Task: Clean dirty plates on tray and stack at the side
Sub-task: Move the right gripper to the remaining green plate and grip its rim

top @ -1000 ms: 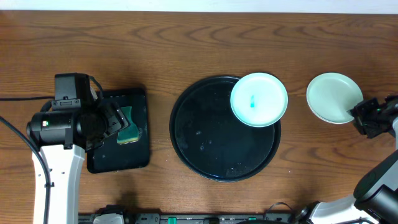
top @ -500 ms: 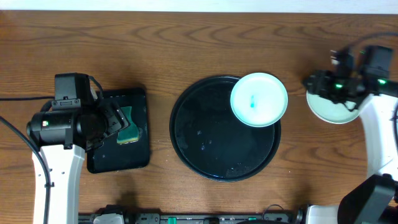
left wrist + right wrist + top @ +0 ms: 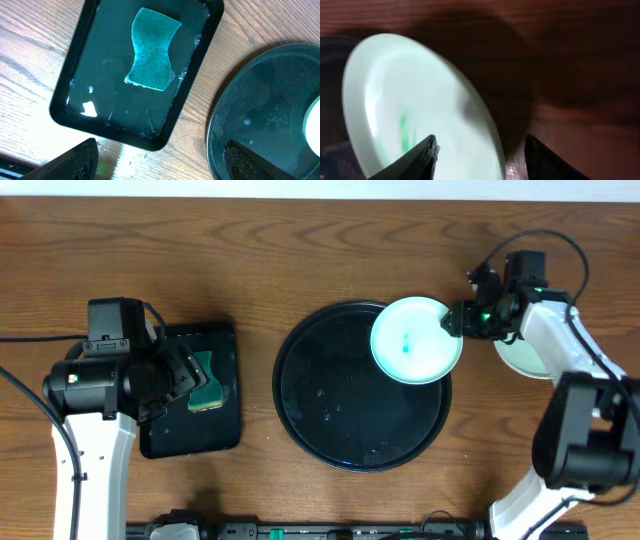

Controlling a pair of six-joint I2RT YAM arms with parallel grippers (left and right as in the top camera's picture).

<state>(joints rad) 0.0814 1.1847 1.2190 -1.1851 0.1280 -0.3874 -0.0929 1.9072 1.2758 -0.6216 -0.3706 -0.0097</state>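
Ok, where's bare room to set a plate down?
Most of the round tray is bare, also the wood between it and the sponge tray. Crowded between the smeared plate and the side plate.

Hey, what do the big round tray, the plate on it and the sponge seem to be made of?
Round tray: probably black plastic, glossy; it mirrors light and holds droplets. Plate: smooth pale mint, plastic or glazed ceramic, can't tell; soft sheen. Sponge: teal foam or scouring fibre, matte, grainy surface.

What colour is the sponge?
Teal-green sponge, clearest in the left wrist view.
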